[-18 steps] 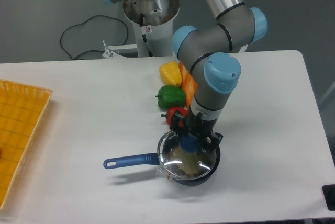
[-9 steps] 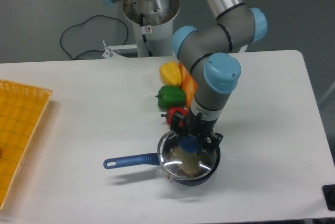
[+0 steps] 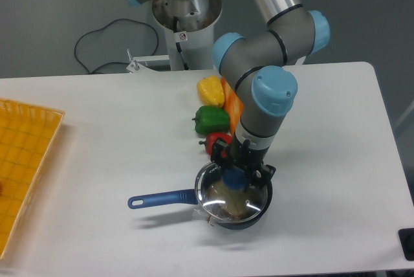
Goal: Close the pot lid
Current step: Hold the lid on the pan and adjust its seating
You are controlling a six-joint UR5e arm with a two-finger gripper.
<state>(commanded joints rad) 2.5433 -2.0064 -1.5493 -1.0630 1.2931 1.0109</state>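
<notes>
I see the round clear glass lid with metal rim and blue knob [image 3: 231, 198] lying on the small black saucepan with the long blue handle [image 3: 162, 198], handle pointing to nine o'clock, near the front of the white table [image 3: 97, 134]. My end effector [image 3: 235, 172] sits over the knob, fingers around it; whether they clamp it I cannot tell. Red [image 3: 217, 140], green [image 3: 211, 120] and yellow [image 3: 211, 90] peppers line up toward twelve o'clock.

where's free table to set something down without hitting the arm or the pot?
Bare table between the yellow tray and the peppers; more right of the arm. Crowded mid-table: gripper over the pot lid on the pot, handle pointing left.
</notes>
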